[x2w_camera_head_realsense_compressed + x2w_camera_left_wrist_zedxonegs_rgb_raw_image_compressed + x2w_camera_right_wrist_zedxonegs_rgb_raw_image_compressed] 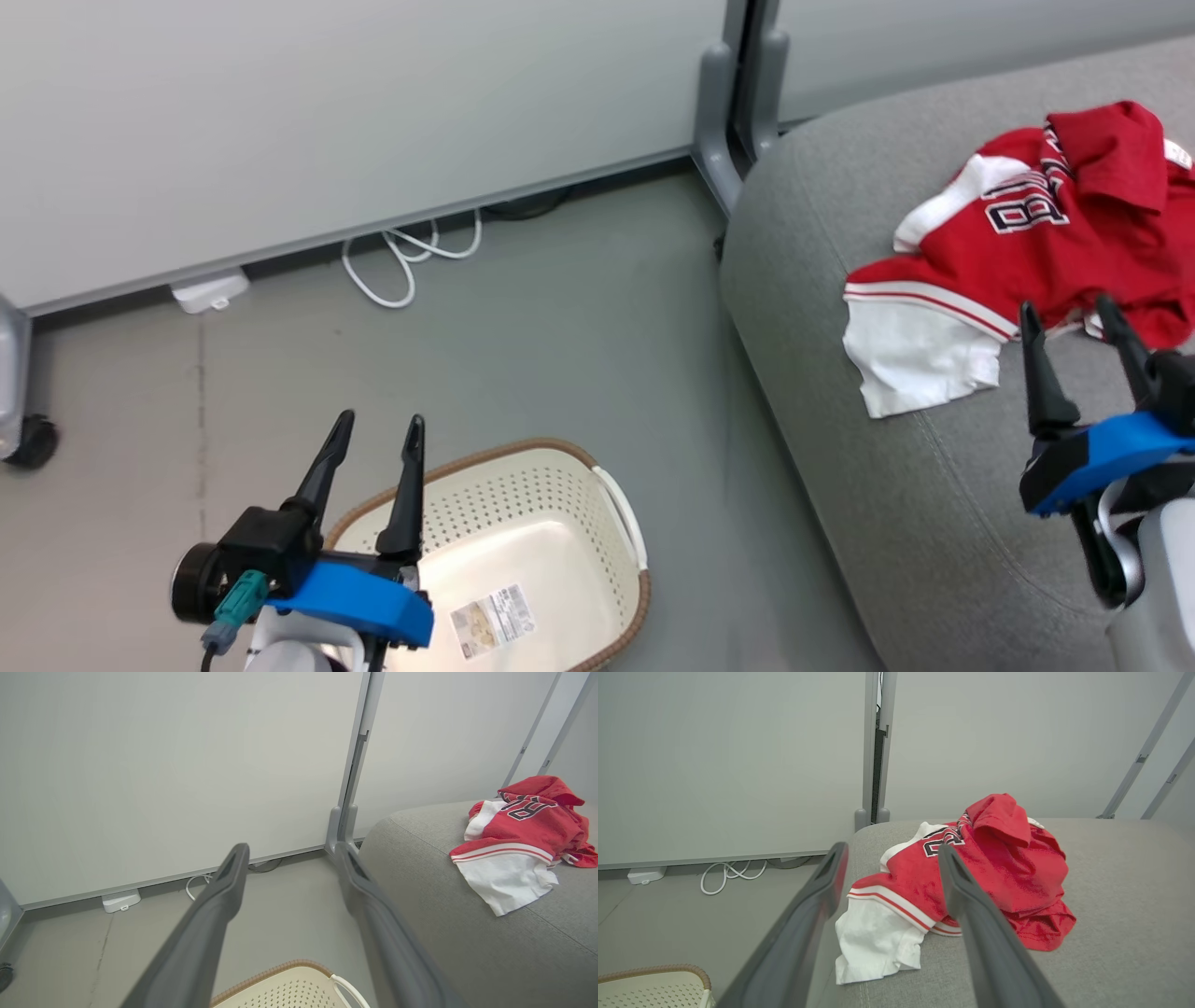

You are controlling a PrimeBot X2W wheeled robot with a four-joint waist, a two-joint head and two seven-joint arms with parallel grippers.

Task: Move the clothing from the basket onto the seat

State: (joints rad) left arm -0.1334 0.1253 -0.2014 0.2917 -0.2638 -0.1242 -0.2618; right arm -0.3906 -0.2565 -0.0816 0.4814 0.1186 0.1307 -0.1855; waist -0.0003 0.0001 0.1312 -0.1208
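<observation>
The red and white clothing (1036, 238) lies crumpled in one heap on the grey seat (934, 485), black lettering showing on top. The same clothing (518, 844) appears at the right of the left wrist view, and the clothing (971, 891) fills the middle of the right wrist view. The cream basket (523, 523) stands on the floor left of the seat, only a label sticker inside. My left gripper (378, 434) hovers open over the basket's near left rim. My right gripper (1069, 317) stands open just in front of the clothing, nothing between its fingers.
A pale partition wall with a grey metal post (724, 103) runs behind the basket and seat. A white cable loop (411, 257) and a white power adapter (210, 289) lie on the floor along the wall. A dark caster wheel (33, 439) sits at far left.
</observation>
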